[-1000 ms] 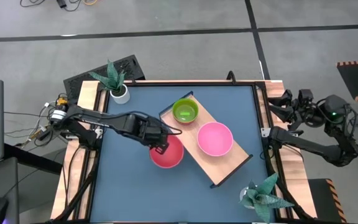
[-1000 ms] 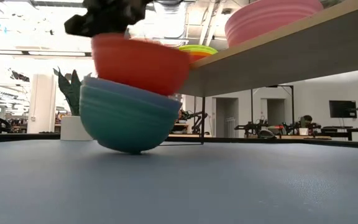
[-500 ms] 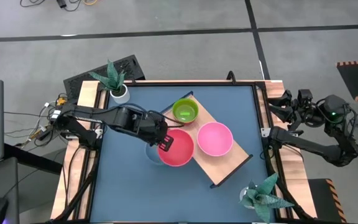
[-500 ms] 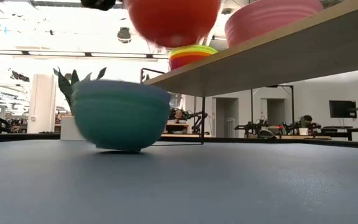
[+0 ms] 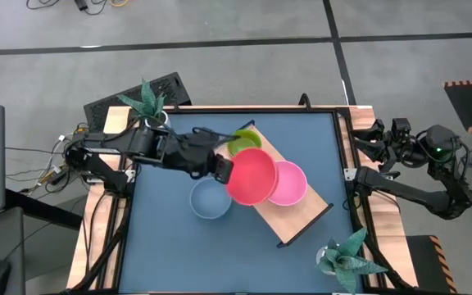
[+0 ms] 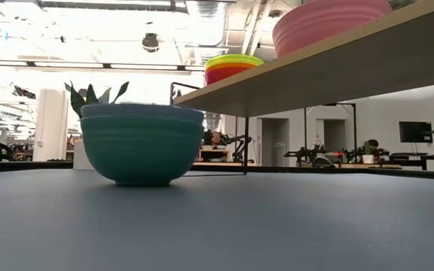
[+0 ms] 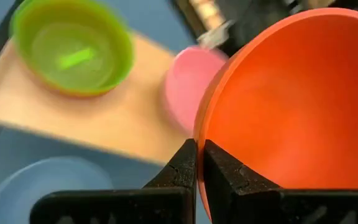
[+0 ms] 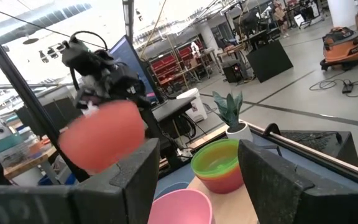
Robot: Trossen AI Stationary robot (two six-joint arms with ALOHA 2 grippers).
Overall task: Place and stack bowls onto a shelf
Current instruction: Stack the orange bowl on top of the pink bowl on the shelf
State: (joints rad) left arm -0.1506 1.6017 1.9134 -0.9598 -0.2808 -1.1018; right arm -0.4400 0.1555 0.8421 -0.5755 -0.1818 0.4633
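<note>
My left gripper (image 5: 222,170) is shut on a red bowl (image 5: 251,175) and carries it above the light wooden shelf (image 5: 295,220), partly over the pink bowl (image 5: 289,184) that sits on the board. A green bowl stack (image 5: 244,145) stands on the shelf's far end. A blue bowl nested in a teal one (image 6: 142,147) rests on its base on the blue table, left of the shelf. From the right wrist the red bowl (image 8: 101,137) shows in the air. My right gripper (image 8: 194,186) waits open at the table's right edge. My left gripper pinches the red bowl's rim (image 7: 197,134), one finger (image 7: 219,171) inside the bowl and the other (image 7: 182,171) outside. It comes at the rim from the table's left side. The bowl is lifted clear and tilted.
A white pot with a spiky plant (image 5: 156,115) stands at the far left corner, and another plant (image 5: 347,258) at the near right corner. Wooden rails (image 5: 115,205) run along the table's sides. The shelf lies at a slant across the table's middle.
My left gripper has lifted the red bowl off the blue and teal stack, carrying it up and toward the table's right over the shelf, tipping it on the way. The stack rocked as the bowl came off and now sits level.
</note>
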